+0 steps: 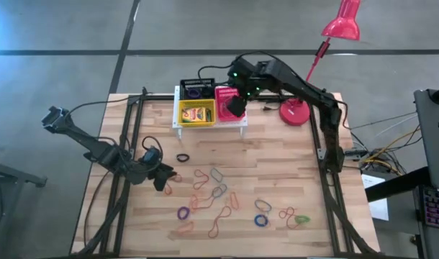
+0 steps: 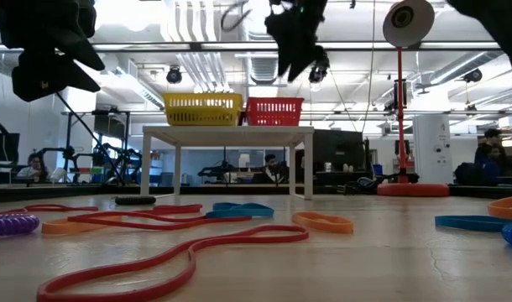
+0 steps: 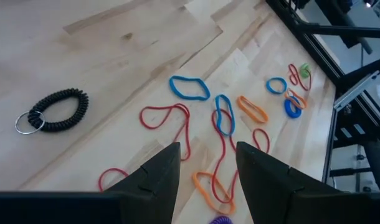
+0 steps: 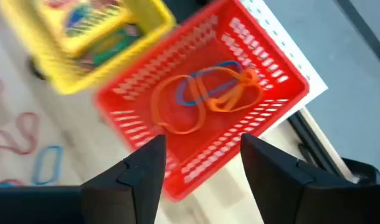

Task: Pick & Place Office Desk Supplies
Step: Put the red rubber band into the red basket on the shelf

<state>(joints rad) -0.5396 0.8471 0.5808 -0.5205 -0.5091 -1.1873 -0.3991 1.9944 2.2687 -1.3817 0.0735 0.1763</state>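
Rubber bands, orange and blue, lie inside the red basket at the upper middle of the frame. Above it the right gripper hangs, fingers apart and empty. Lower left, the left gripper hovers over loose bands on the worktop, fingers apart.

I see a red desk lamp just beside the right claw, its round base on the wooden table. Directly under that claw stands a red perforated basket. People sit far behind.
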